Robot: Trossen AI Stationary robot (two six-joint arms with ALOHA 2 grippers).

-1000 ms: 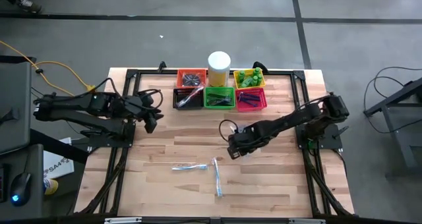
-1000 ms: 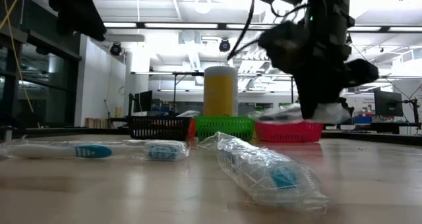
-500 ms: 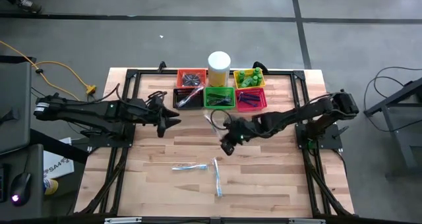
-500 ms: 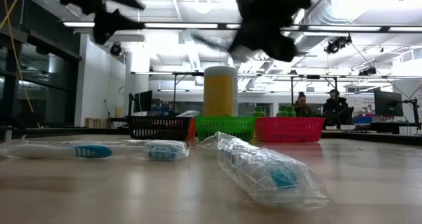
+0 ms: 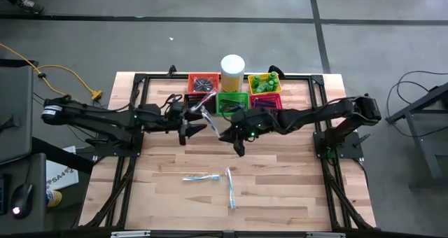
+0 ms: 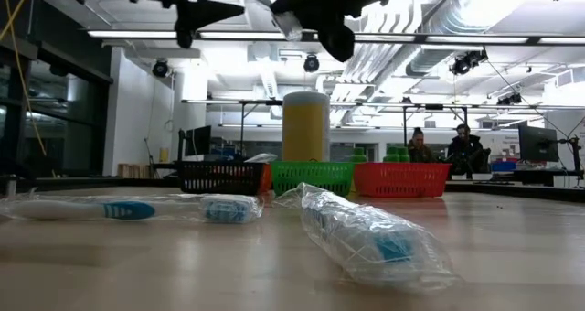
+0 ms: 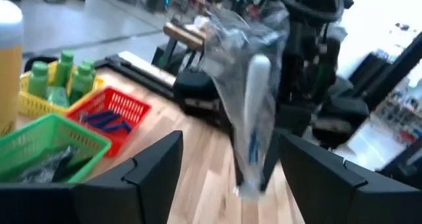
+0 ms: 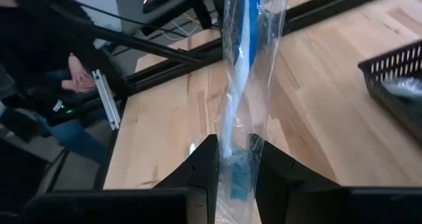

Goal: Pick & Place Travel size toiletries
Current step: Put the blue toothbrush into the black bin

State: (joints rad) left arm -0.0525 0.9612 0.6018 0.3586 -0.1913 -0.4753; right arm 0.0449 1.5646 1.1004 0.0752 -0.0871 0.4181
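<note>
Holding a clear-wrapped toothbrush (image 8: 241,85) up in the air, the right pincer (image 5: 236,131) sits over the surface (image 5: 294,182) just in front of the basket row, its fingers (image 8: 198,168) nearly closed on the wrapper's lower end. In the high view the wrapped toothbrush (image 5: 208,116) sticks out toward the left arm. The left pincer (image 5: 190,126) is right beside it, fingers (image 7: 155,161) spread wide with nothing between them; in the left wrist view the toothbrush (image 7: 254,99) hangs upright just ahead of the gap, not touched by either finger.

Low view: both pincers are high above the surface, left pincer (image 6: 208,11) pointing at the right pincer (image 6: 315,14), close together.

Two more wrapped toothbrushes lie on the surface near the front edge: one (image 5: 199,177) lying crosswise, the other (image 5: 231,189) lengthwise, their near ends close. In the low view these are the flat one (image 6: 128,209) and the crinkled pack (image 6: 370,233).

At the back: orange basket (image 5: 204,82) with dark coils, white cylinder (image 5: 232,71), yellow basket (image 5: 264,82) with green lumps; in front of those a black basket (image 5: 196,102), green basket (image 5: 232,101) with dark sticks, red basket (image 5: 267,105) with blue razors. Two people (image 6: 443,146) sit far back in the room.
</note>
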